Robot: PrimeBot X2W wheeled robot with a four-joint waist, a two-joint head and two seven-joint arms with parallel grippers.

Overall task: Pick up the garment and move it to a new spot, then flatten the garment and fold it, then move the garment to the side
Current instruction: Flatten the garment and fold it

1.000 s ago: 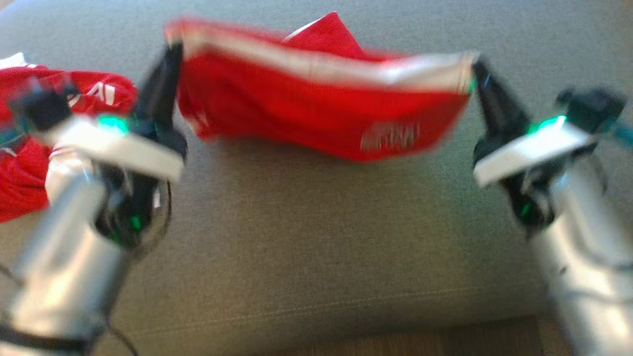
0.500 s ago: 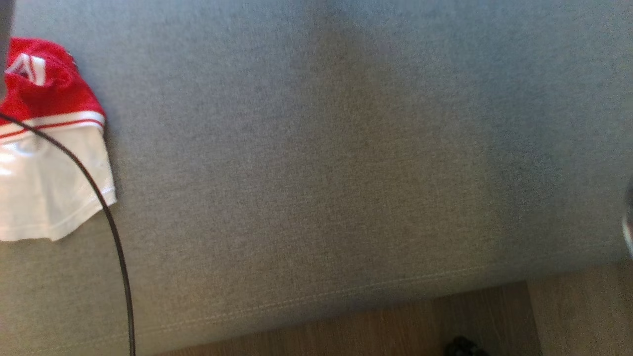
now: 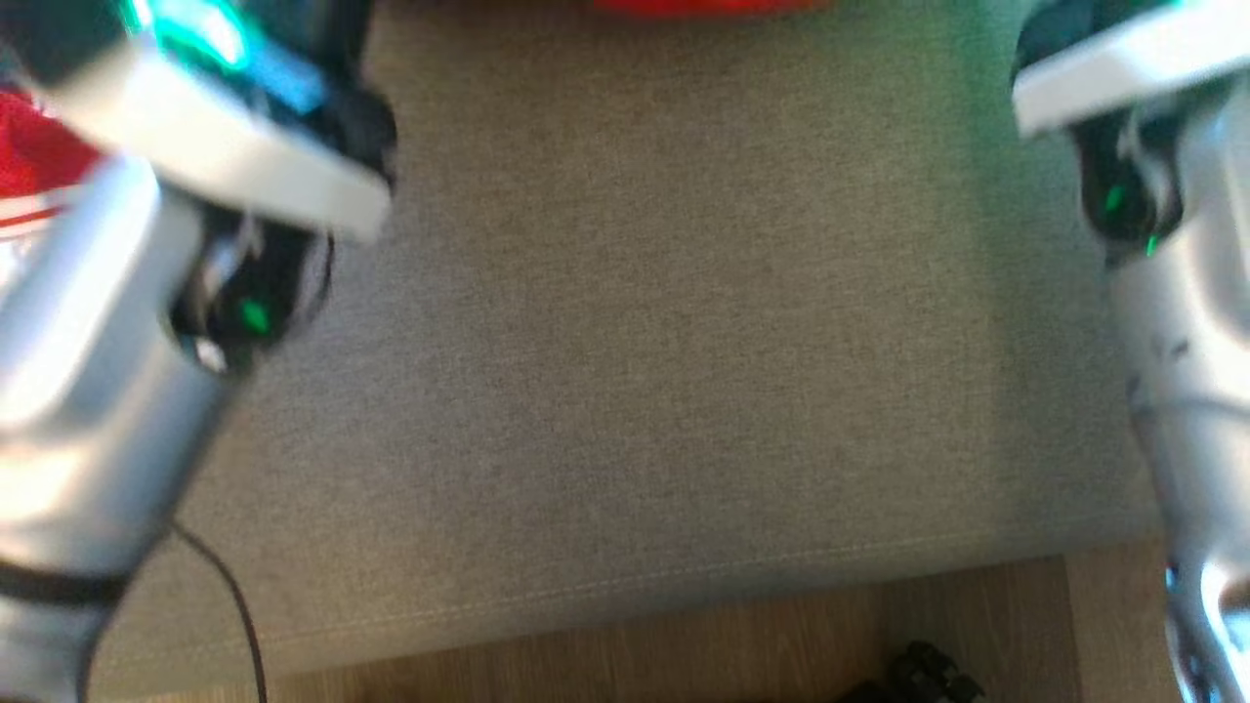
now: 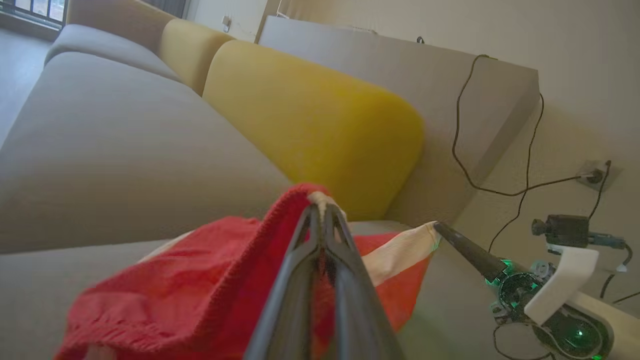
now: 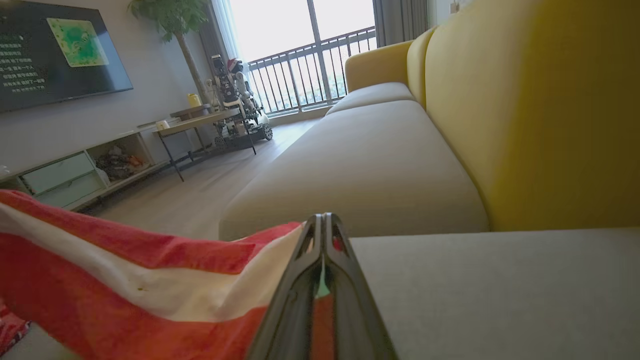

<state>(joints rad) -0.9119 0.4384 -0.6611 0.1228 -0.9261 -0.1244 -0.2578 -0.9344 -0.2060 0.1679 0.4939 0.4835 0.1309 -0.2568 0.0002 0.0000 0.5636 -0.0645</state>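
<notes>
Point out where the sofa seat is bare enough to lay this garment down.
Free: the grey seat cushion between the left forearm and right forearm, from the held red garment down to the front seam. Also the next seat cushion toward the window, beside the yellow back cushion. Crowded: far left, where the other red-and-white garment lies.

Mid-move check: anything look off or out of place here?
Nothing damaged: left claw and right claw each pinch a corner of the red-and-white knit garment. Oddity: a thin black cable crosses the front edge of the grey fabric sofa cushion.
</notes>
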